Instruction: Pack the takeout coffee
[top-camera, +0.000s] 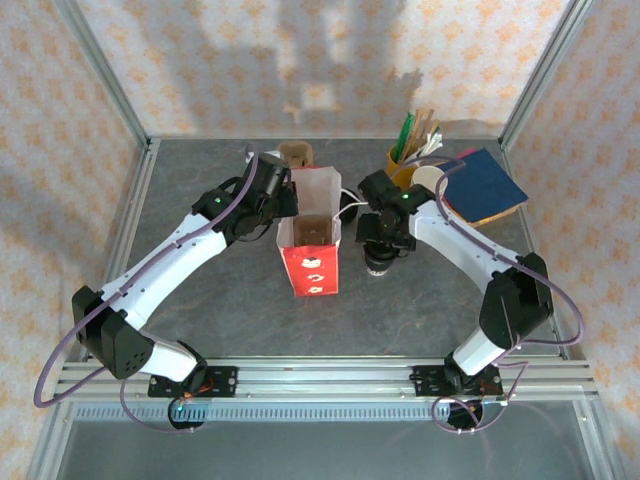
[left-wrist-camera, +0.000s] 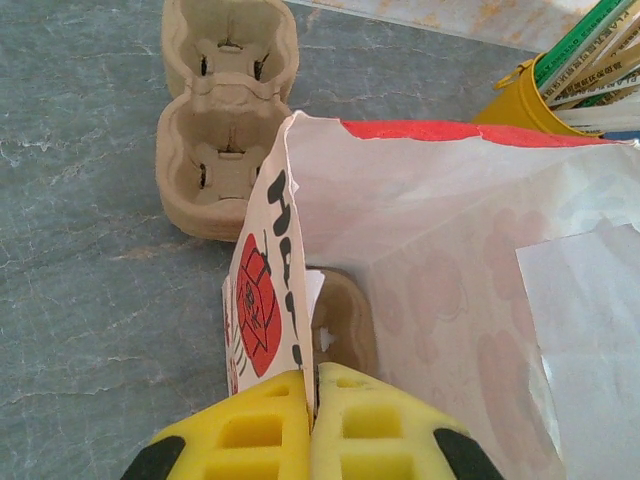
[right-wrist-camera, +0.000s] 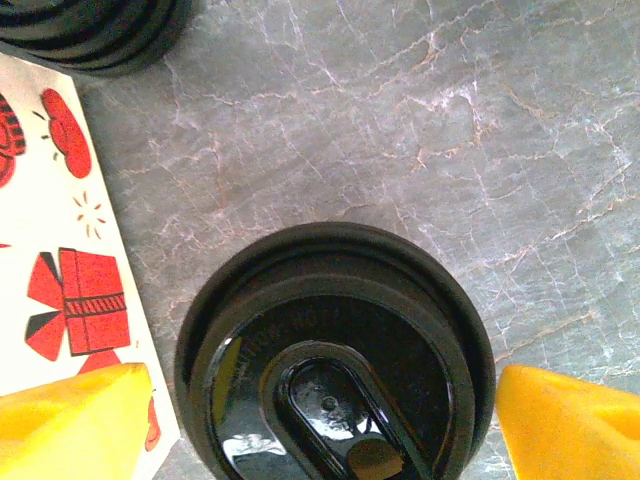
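Note:
The takeout coffee (right-wrist-camera: 335, 350), a dark cup with a round black lid, stands on the table just right of the bag (top-camera: 380, 262). My right gripper (right-wrist-camera: 325, 425) is open, one yellow finger on each side of the lid with small gaps showing; from above it hangs over the cup (top-camera: 385, 238). The white and red paper bag (top-camera: 310, 245) stands upright and open in the middle. My left gripper (left-wrist-camera: 312, 385) is shut on the bag's left rim (left-wrist-camera: 285, 260). A brown cup carrier (left-wrist-camera: 345, 320) lies at the bottom of the bag.
More brown carriers (left-wrist-camera: 225, 120) sit behind the bag. A yellow cup of sticks and straws (top-camera: 410, 160), white cups (top-camera: 430, 178) and a blue book (top-camera: 487, 187) stand at the back right. A dark ridged round object (right-wrist-camera: 90, 35) lies beside the bag's wall (right-wrist-camera: 50, 250).

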